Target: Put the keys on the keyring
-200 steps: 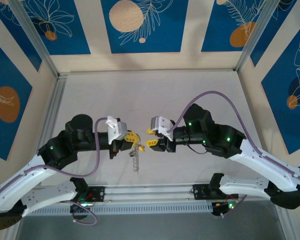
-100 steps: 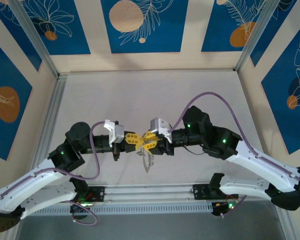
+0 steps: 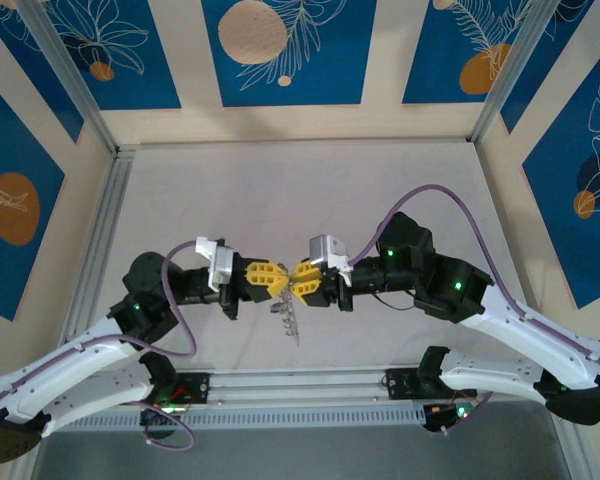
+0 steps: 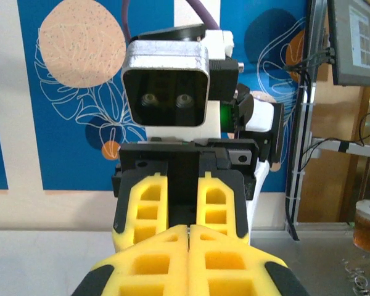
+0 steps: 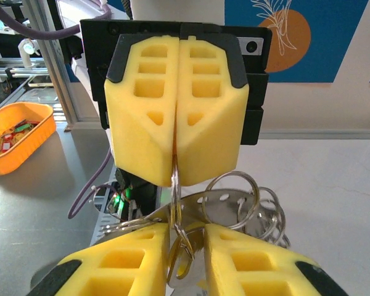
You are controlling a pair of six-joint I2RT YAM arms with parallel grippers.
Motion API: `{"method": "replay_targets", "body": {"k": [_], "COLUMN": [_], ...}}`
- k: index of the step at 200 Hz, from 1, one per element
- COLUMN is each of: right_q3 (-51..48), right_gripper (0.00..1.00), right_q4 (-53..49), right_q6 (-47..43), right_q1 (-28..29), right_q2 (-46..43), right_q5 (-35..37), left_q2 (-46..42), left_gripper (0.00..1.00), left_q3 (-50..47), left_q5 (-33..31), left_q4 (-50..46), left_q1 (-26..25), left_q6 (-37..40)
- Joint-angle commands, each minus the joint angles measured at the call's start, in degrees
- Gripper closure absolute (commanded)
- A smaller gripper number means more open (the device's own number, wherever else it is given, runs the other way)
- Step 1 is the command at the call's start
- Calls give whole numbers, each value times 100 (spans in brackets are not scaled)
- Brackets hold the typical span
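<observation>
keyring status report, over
Left gripper shut on the keyring. Right gripper astride its near edge, grip unclear. Keys dangle below, mid-air. No obstruction seen.

Gripper fingers (image 5: 142,105), yellow foam on black mounts; keyring (image 5: 234,185), silvery, with one brass-toned key (image 5: 184,266); arms (image 3: 520,335), white and black, with green lights and purple cables (image 3: 450,195); walls (image 3: 320,60), blue panels with peach discs and white line-drawn leaves, between cream strips; tray (image 5: 18,132), orange; table (image 3: 280,190), pale grey.

Top external: above, looking down. Wrist cameras: close behind own jaws, mutually facing. All share left gripper (image 3: 280,283) and right gripper (image 3: 296,279).
</observation>
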Motion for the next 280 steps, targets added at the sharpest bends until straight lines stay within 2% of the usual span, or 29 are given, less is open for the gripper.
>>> {"method": "replay_targets", "body": {"k": [1,23,35,90,123,144,180,188,195,197,204,259,280], "right_q3": [-77,-81,-83,-138,-166,-205,-198,-180,-157,-148,-120,-139,-151], "right_gripper": [85,92,100,100,93,100,100,92,83,77,69,58,58], "right_q4": [13,64,64,34,-6,-45,-208,-232,-255,-265,-298,-58,245], "right_q6": [36,3,-29,-17,-23,-46,-84,-70,-65,-64,-62,14,97], "right_q1": [-26,-29,-34,-64,-62,-79,-107,-106,-111,-105,-106,-116,-114], "right_q2": [-29,-82,-111,-40,-145,-300,-425,-418,-407,-400,-391,-802,-897], "right_q5": [-140,-157,-173,-278,-325,-231,-239,-267,-294,-298,-299,236,341], "left_q2": [113,156,157,192,124,50,-22,-18,-12,-11,4,-13,-9], "left_gripper": [100,100,100,100,100,100,100,100,100,100,100,100,100], "left_q3": [-18,-34,-62,-90,-97,-79,-64,-63,-62,-56,-43,19,-18], "left_q5": [227,232,218,299,295,293,307,316,335,338,335,358,346], "left_q4": [838,851,869,1263,1252,1151,1080,1092,1105,1114,1130,918,964], "left_q1": [21,21,16,21,19,29,30,30,28,30,30,26,30], "left_q6": [-295,-302,-310,-523,-533,-495,-479,-497,-514,-521,-532,-492,-509]}}
